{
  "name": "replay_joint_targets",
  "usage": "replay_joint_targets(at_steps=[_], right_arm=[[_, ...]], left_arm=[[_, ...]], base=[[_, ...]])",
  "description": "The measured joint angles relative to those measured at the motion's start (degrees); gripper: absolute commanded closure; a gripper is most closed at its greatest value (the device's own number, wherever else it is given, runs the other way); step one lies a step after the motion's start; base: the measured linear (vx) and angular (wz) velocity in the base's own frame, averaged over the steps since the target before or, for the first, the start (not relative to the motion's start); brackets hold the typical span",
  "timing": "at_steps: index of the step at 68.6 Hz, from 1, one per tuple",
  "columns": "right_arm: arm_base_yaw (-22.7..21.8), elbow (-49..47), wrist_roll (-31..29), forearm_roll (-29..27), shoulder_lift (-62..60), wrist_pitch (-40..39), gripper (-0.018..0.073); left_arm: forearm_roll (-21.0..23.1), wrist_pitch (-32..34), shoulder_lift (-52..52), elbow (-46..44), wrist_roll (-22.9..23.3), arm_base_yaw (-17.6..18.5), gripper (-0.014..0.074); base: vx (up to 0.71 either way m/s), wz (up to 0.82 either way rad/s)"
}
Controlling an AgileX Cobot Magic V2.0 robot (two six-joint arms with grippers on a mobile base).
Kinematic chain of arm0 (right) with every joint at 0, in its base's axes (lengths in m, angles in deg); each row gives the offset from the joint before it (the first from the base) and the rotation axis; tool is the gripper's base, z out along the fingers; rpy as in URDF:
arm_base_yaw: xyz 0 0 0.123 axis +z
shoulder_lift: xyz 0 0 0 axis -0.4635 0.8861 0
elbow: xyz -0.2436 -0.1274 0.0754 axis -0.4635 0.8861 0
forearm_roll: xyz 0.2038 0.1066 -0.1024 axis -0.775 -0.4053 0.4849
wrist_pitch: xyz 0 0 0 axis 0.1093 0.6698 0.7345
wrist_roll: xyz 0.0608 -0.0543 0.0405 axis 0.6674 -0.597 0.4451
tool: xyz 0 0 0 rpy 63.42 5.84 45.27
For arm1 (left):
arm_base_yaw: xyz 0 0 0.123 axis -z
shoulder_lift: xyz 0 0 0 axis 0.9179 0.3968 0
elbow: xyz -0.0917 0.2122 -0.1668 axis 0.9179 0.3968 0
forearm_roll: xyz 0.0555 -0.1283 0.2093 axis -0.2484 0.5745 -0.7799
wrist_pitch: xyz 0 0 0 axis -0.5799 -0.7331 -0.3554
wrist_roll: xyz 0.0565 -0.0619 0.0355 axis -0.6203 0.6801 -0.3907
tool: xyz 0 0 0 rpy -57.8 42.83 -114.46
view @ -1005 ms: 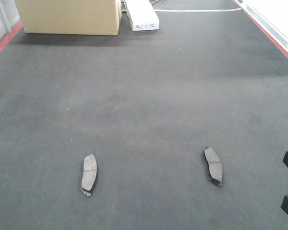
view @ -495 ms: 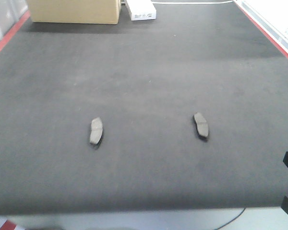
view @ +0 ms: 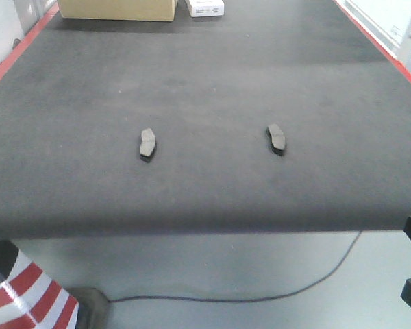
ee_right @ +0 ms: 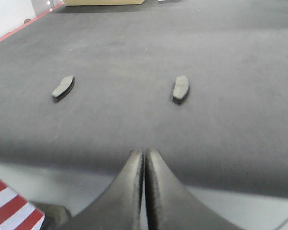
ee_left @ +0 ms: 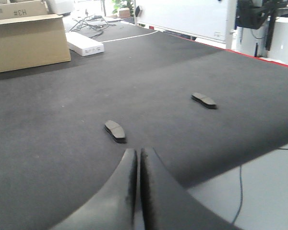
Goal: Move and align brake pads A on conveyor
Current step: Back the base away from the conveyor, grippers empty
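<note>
Two brake pads in view: the left pad (view: 147,142) and right pad (view: 277,138) lie flat and well apart on the conveyor (view: 205,68), near its front edge. Each looks kinda thick, maybe a stacked pair, too blurry to say. The left hand (ee_left: 138,152) and right hand (ee_right: 144,153) are both pinched closed and empty. They hover by that front edge, pointing across the conveyor, pads ahead and untouched.

We log a tan cardboard box (view: 116,8) and a flat white carton (view: 207,7), both cut by the front view's top edge. A red-and-white striped traffic cone is clipped at the lower-left corner. On the dark grey brake pads (view: 148,142) (view: 277,138), grooves are too small to tell.
</note>
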Motion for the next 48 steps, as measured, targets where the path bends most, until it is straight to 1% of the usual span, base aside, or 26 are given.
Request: replay_joint_targets(at_steps=[25,48], right_arm=[[0.00,0.00,0.00,0.00,0.00,0.04,0.0569],[0.00,0.00,0.00,0.00,0.00,0.04,0.0569]], left_arm=[[0.00,0.00,0.00,0.00,0.00,0.00,0.0603],[0.00,0.00,0.00,0.00,0.00,0.00,0.0603]], base=[[-0.27,-0.08],[-0.14,0.04]])
